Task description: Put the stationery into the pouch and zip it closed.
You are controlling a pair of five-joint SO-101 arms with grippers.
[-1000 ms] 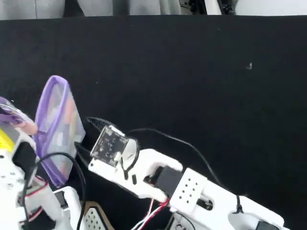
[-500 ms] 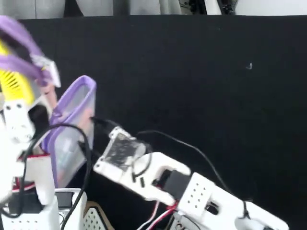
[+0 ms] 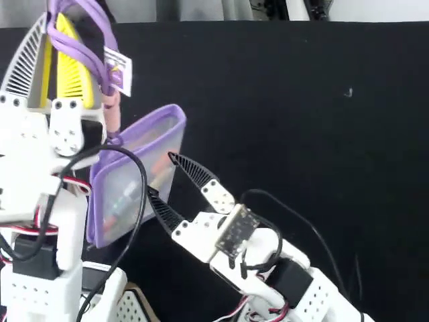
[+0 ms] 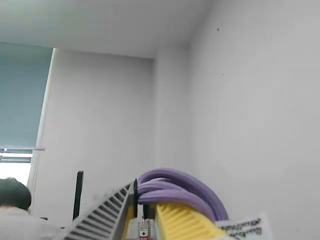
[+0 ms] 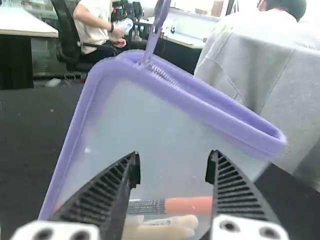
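Note:
The clear pouch [image 3: 134, 178] with purple trim hangs in the air at the left, tilted, with stationery [image 3: 157, 176] showing inside it. Its purple strap [image 3: 84, 20] runs up into my left gripper [image 3: 52, 27], which is shut on it high above the table. The left wrist view has the strap loop [image 4: 175, 186] bunched at the left gripper [image 4: 142, 200]. My right gripper [image 3: 175, 191] is open beside the pouch's lower right side. In the right wrist view the right gripper [image 5: 170, 192] faces the pouch [image 5: 165, 135], with an orange pen [image 5: 187, 205] inside.
A white tag [image 3: 118, 70] dangles from the strap. The black table [image 3: 301, 121] stretches to the right and back. The left arm's base sits at the front left corner, and the right arm comes in from the front right.
My left arm has lifted the pouch by its strap, up and to the right. The right arm has moved to the right along with the pouch with its black fingers spread.

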